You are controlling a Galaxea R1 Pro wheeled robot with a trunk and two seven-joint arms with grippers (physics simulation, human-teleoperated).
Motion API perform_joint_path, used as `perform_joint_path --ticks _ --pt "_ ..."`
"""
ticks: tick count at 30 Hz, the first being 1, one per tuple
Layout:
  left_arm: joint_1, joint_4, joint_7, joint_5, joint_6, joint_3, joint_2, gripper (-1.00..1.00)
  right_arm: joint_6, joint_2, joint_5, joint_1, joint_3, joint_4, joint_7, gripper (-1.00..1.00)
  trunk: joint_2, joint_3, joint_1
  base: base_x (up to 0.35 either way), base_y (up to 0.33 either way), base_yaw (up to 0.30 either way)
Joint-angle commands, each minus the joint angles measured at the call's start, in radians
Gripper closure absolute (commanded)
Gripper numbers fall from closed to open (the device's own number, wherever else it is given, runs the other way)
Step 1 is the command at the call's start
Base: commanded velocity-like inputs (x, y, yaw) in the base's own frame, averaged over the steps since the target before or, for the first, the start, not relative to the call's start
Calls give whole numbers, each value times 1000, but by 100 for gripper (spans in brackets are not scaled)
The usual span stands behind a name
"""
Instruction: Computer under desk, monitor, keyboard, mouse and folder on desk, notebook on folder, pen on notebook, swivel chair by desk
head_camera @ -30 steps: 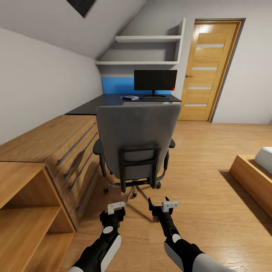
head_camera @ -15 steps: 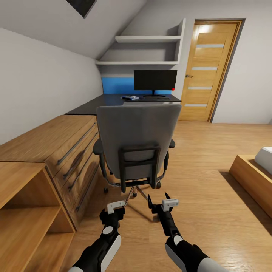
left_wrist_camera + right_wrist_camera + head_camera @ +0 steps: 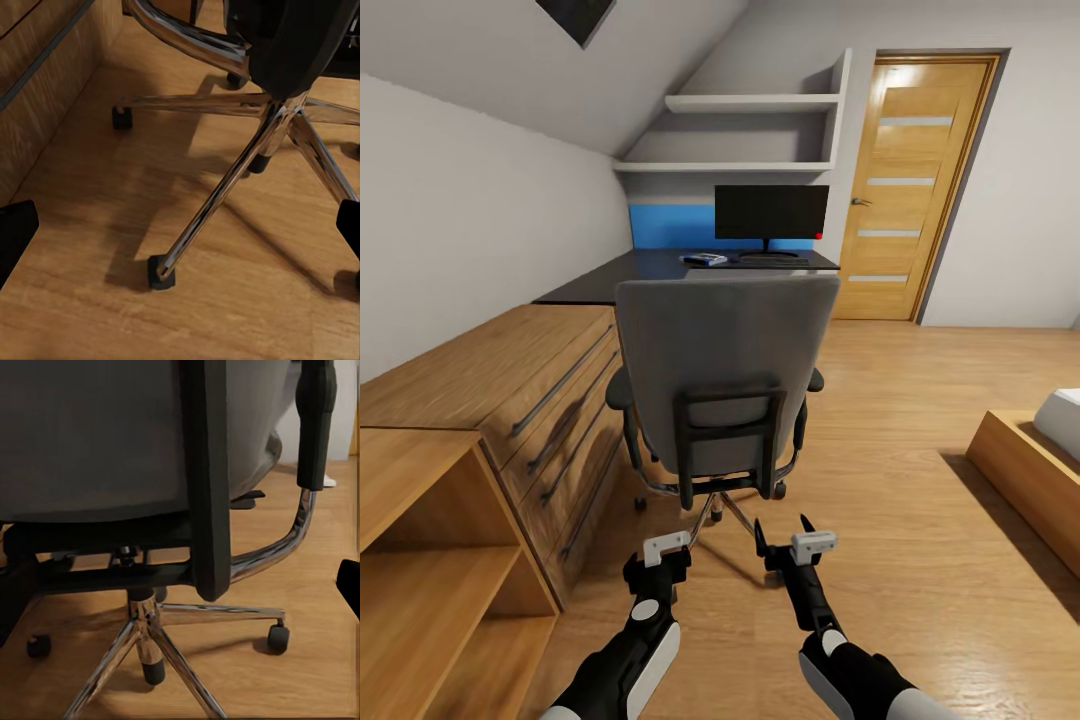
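Facing the swivel chair (image 3: 722, 380) from behind, both the left gripper (image 3: 667, 548) and the right gripper (image 3: 785, 533) hang open and empty; next, I judge, comes reaching round for the folder on its seat.

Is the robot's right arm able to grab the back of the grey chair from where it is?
Probably yes: the right gripper is open, facing the swivel chair backrest, with nothing between them.

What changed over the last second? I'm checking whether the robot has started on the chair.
The right pincer drifted slightly lower and rightward, with its arm pulling back a little. It holds nothing. The left pincer, the chair and the monitor stayed as they were.
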Motion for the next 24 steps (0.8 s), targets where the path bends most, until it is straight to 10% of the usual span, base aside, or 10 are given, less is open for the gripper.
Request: perform_joint_path --ticks 1,24 --pt "-1 0 5 10 -6 -3 0 -100 -4 -1 -4 -1 8 1 -9 -100 0 -1 0 0 0 0" --pt "-1 -1 5 10 -7 -3 0 -100 -11 11 -8 0 6 24 -17 -100 0 -1 0 41 0 0"
